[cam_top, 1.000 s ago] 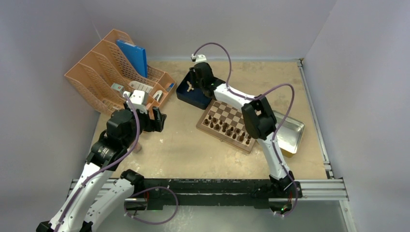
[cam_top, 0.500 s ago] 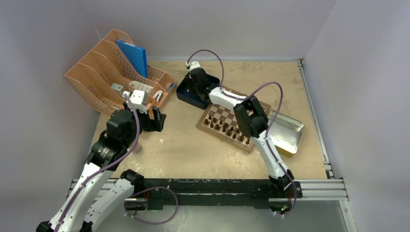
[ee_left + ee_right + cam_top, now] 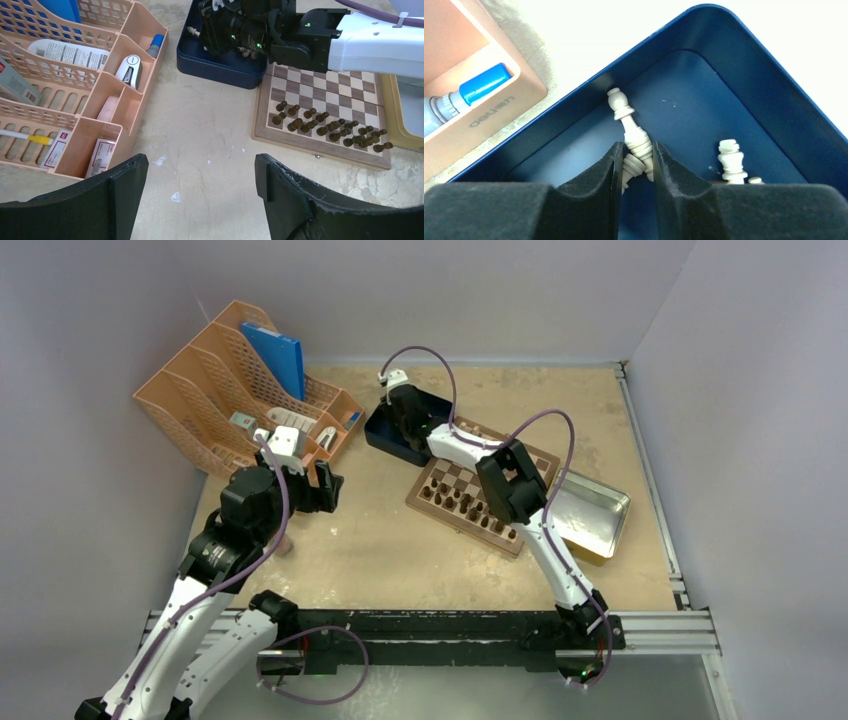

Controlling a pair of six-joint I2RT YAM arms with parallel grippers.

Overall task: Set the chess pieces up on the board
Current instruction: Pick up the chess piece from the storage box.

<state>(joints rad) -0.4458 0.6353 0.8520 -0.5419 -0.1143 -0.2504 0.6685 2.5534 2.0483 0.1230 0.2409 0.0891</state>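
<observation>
Cream turned chess pieces (image 3: 633,131) lie in smooth navy tray (image 3: 744,60).

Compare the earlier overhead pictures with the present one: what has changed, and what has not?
The right gripper moved down into the blue tray, where it pinches a cream piece. The left gripper, board and dark pieces stayed put.

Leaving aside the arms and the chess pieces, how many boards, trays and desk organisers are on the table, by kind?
chessboard: 1
dark blue tray: 1
metal tray: 1
orange desk organiser: 1
Total: 4
</observation>
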